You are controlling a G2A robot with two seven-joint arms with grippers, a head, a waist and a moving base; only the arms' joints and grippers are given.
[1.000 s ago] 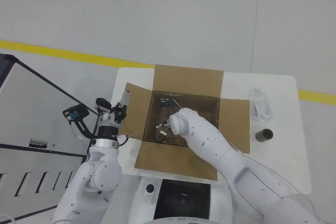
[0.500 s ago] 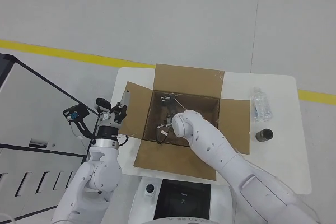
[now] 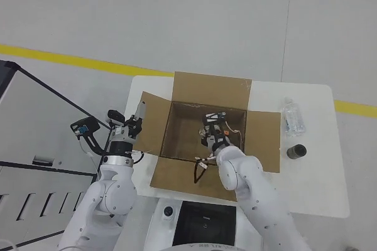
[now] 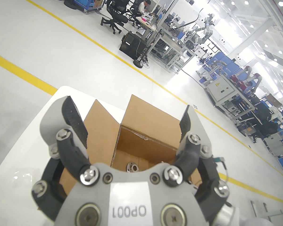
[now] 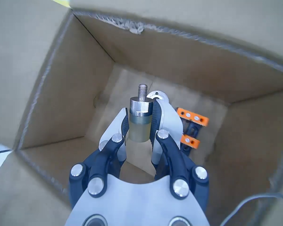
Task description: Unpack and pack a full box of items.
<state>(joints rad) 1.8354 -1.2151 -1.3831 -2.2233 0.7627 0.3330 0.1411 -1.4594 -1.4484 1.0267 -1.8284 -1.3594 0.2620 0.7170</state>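
**Clamped cylinder over the open box: slip and snag are the risks**

The left gripper point(image 4: 128, 109) hangs with its jaws spread wide and nothing between them. The cardboard box point(image 4: 141, 109) is just ahead of its fingertips. If it pushed forward, it would likely nudge the near flap and shift the box.

The right gripper point(image 5: 140, 109) is clamped on a metal cylinder with a threaded stud point(image 5: 138, 128), held within the box opening with the stud pointing away from the palm. The pads grip only the smooth lower body. A knock against a cardboard wall point(image 5: 179, 55) on the way out could well swivel the piece or let it slip back inside.

On the box floor, past the right gripper's fingertips, lies a metal flange point(image 5: 159, 95). Just beside one finger are two orange pieces point(image 5: 192, 117) joined by something dark, possibly a single bracket, though this is hard to tell.

Outside the box, well off the right gripper's outer side, a clear bottle point(image 3: 293, 117) and a dark cylinder point(image 3: 296, 151) rest on the table point(image 3: 314, 188).
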